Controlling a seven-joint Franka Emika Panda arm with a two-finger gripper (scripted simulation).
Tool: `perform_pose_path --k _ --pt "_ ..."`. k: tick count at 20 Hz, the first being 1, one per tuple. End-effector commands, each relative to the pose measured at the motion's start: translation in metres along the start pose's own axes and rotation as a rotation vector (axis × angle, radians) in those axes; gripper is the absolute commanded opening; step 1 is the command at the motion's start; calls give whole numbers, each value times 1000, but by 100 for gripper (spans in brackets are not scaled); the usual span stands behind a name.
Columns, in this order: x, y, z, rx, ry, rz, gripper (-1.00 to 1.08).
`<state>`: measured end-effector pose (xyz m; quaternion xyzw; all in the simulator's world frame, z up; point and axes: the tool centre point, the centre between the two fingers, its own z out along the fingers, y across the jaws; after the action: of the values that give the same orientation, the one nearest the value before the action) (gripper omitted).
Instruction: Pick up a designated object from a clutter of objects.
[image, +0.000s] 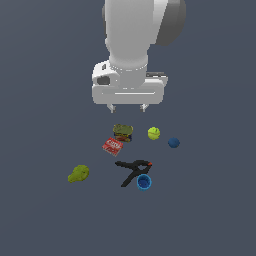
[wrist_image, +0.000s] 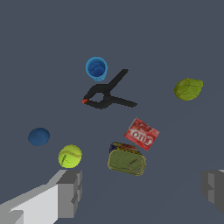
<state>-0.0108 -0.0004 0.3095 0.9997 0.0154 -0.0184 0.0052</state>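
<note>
Seven items scattered on the floor, read across the exterior view's left to right: olive blob (image: 79, 174) alone at the far left, well apart from the rest; then red flat box (image: 113, 145), green-brown can (image: 123, 132), black clamp (image: 132, 169), blue cup (image: 144, 182), yellow-green ball (image: 154, 133), blue ball (image: 173, 143). Still the approach step, nothing grasped. Gripper (image: 129, 107) high above the can, fingers (wrist_image: 70, 192) spread wide, empty. Next: shift toward the blob, then descend.
</note>
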Motion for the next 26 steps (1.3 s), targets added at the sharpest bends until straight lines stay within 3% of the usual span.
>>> perform_pose_path --k 1,16,26 --pt "0 0 0 0 0 0 100" --pt "-7 15 14 -6 -38 -10 100" --pt "10 29 27 9 -35 126 100"
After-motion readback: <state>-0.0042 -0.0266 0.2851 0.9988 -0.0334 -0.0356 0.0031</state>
